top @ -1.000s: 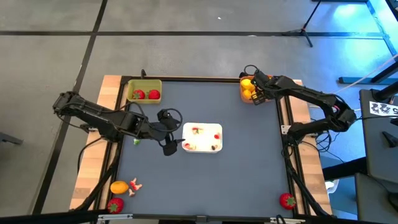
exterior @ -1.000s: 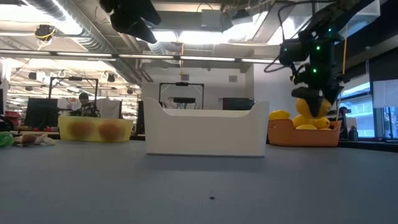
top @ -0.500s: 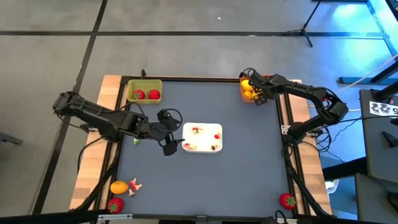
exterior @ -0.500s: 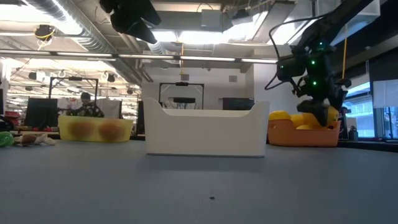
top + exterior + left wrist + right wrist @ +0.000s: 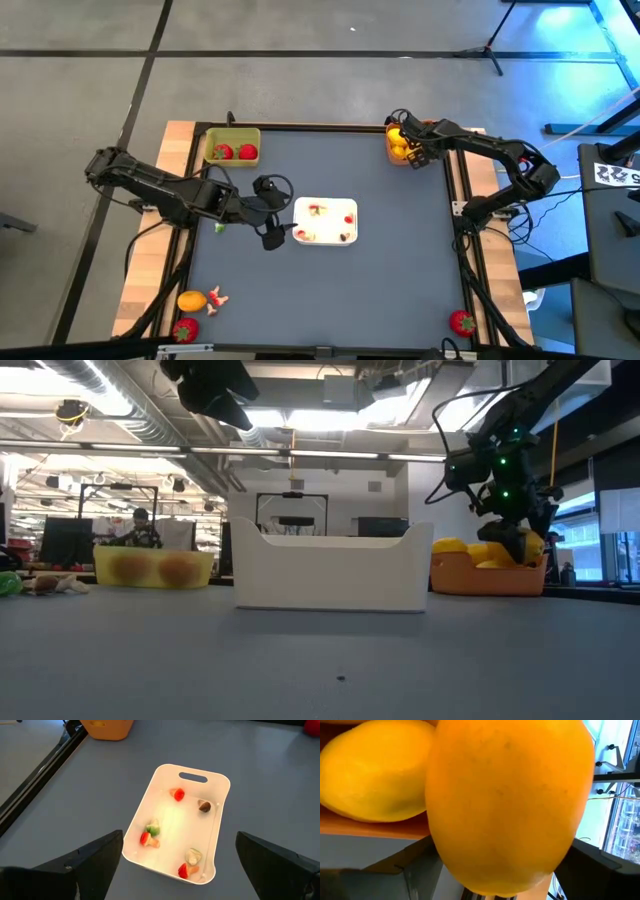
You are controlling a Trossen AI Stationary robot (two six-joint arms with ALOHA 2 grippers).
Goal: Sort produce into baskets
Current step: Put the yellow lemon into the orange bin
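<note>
My right gripper (image 5: pixel 410 150) (image 5: pixel 518 540) reaches down into the orange basket (image 5: pixel 480 578) at the table's far right corner. Its fingers stand apart on either side of an orange-yellow fruit (image 5: pixel 505 805), which lies against another yellow fruit (image 5: pixel 375 770) in that basket. My left gripper (image 5: pixel 274 212) (image 5: pixel 179 836) hangs open above the table, just left of the white tray (image 5: pixel 192 770). The yellow-green basket (image 5: pixel 232 134) at the far left holds two red strawberries (image 5: pixel 247 152). An orange fruit (image 5: pixel 192 299) and two strawberries (image 5: pixel 184 330) (image 5: pixel 461 322) lie loose near the front edge. My right gripper comes at the orange-yellow fruit from above, slanting down, with one finger (image 5: pixel 385 880) on each side of it. The fruit rests on the other fruits in the orange basket. Whether the fingers touch its sides I cannot tell.
The white tray (image 5: pixel 325 202) in the middle of the table holds several small red, green and pale scraps. A pink scrap (image 5: pixel 217 297) lies beside the loose orange fruit. Wooden rails run along the table's left and right sides.
My right gripper has gone down into the orange basket with the orange-yellow fruit and tipped further away from straight down. The fruit, which hung above the basket before, now sits among the other fruits. Over the last half second the gripper has stayed in place.
</note>
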